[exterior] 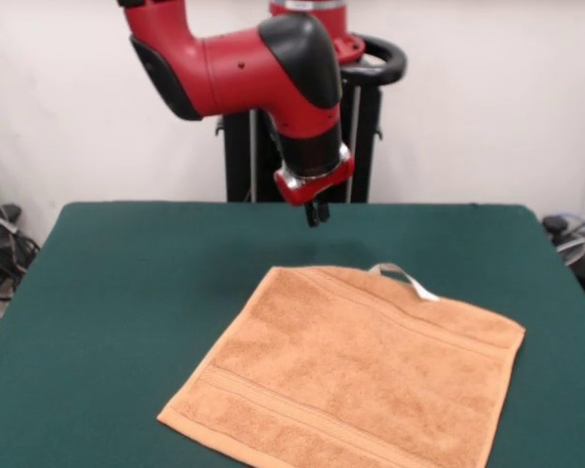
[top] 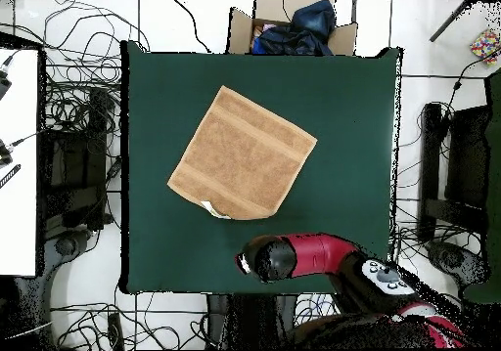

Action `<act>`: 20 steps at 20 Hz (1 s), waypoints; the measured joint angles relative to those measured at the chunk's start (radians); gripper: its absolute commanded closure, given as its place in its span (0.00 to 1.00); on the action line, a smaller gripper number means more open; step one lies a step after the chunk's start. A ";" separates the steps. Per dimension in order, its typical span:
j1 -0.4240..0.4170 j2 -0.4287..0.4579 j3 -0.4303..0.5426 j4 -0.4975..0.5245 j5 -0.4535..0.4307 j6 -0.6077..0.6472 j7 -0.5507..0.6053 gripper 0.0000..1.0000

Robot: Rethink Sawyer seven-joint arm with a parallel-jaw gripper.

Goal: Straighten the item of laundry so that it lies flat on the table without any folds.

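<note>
The orange-tan towel point(exterior: 346, 375) lies spread flat on the dark green table point(exterior: 127, 292), turned at an angle to the table's edges, with no folds that I can see. Its woven border bands show, and its white tag point(exterior: 405, 278) sticks out at the edge nearest the robot. In the overhead view the towel point(top: 243, 153) sits a little left of the table's point(top: 352, 122) middle, with the tag point(top: 213, 208) at its lower edge. My gripper point(exterior: 317, 213) hangs shut and empty above the table, behind the towel and clear of it. In the overhead view the arm's wrist point(top: 267, 259) hides it.
The robot's black pedestal point(exterior: 361, 127) stands at the table's far side. A cardboard box with a dark bag point(top: 294, 26) sits beyond the opposite table edge. Cables point(top: 78, 103) lie on the floor around the table.
</note>
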 measured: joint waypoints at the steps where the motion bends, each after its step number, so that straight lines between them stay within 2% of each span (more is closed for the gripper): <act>1: 0.005 0.005 -0.005 -0.007 0.000 0.000 0.000 1.00; 14: 0.038 0.003 -0.031 -0.058 -0.006 0.015 0.000 1.00; 20: 0.094 0.004 -0.089 -0.109 -0.047 0.114 0.000 1.00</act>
